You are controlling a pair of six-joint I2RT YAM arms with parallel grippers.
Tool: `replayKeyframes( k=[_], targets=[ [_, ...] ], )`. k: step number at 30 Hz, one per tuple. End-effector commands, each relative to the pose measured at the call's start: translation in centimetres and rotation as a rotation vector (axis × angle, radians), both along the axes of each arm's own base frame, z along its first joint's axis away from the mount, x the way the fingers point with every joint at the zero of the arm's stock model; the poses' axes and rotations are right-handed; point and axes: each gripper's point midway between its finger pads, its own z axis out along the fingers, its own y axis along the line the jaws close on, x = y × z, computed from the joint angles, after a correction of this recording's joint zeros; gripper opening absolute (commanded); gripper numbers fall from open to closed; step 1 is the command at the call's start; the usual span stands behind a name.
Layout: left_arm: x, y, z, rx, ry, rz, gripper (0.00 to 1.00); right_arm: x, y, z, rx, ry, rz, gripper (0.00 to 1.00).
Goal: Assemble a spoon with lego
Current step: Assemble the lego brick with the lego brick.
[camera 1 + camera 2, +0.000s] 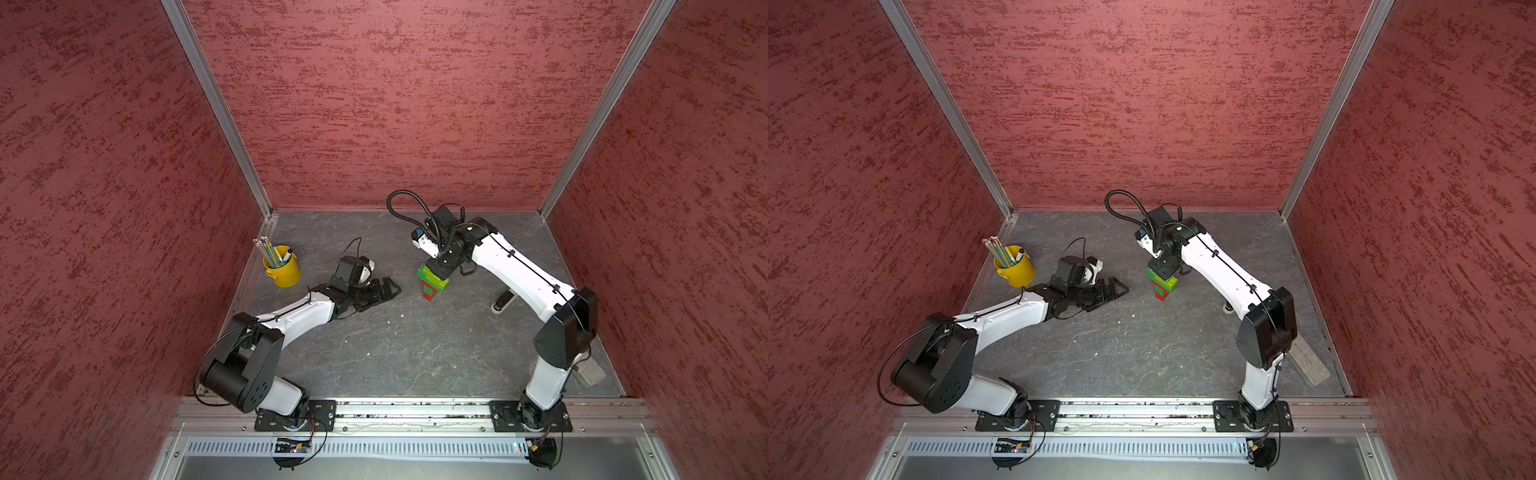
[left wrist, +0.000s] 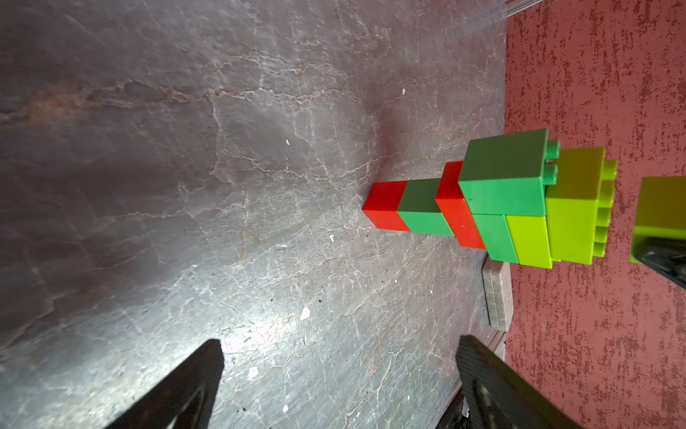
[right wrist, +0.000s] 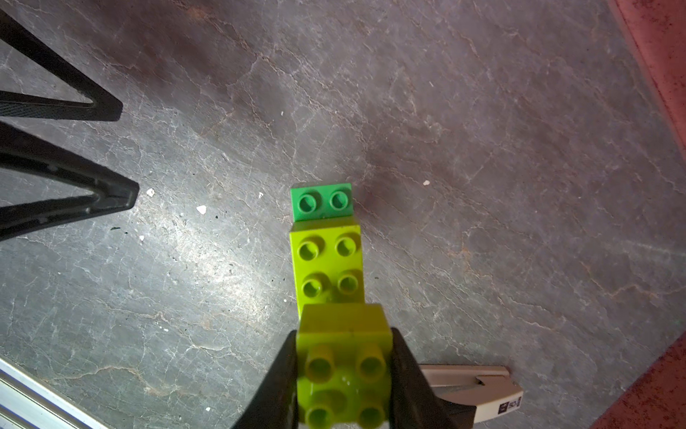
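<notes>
The spoon (image 1: 432, 286) is standing upright on the grey table (image 1: 415, 353), a little toward 12 o'clock from its middle, with a red brick at the foot and lime on top. The right gripper (image 3: 345, 356) is clamping a lime brick (image 3: 343, 330) just above that top, not touching it. The left gripper (image 2: 341, 341) is lying low at the spoon's 9 o'clock, jaws spread wide, holding nothing.
</notes>
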Motion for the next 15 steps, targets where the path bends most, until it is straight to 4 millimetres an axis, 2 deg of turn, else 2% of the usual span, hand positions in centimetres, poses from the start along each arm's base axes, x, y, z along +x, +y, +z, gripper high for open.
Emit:
replayKeyframes(
  k=[1, 15],
  targets=[
    [0.17, -0.15, -0.44, 0.002, -0.003, 0.005, 1.0, 0.58, 0.69, -0.1, 0.036, 0.001, 0.006, 0.26],
    [-0.04, -0.14, -0.56, 0.006, -0.002, 0.004, 1.0, 0.93, 0.85, -0.59, 0.026, 0.003, 0.01, 0.26]
  ],
)
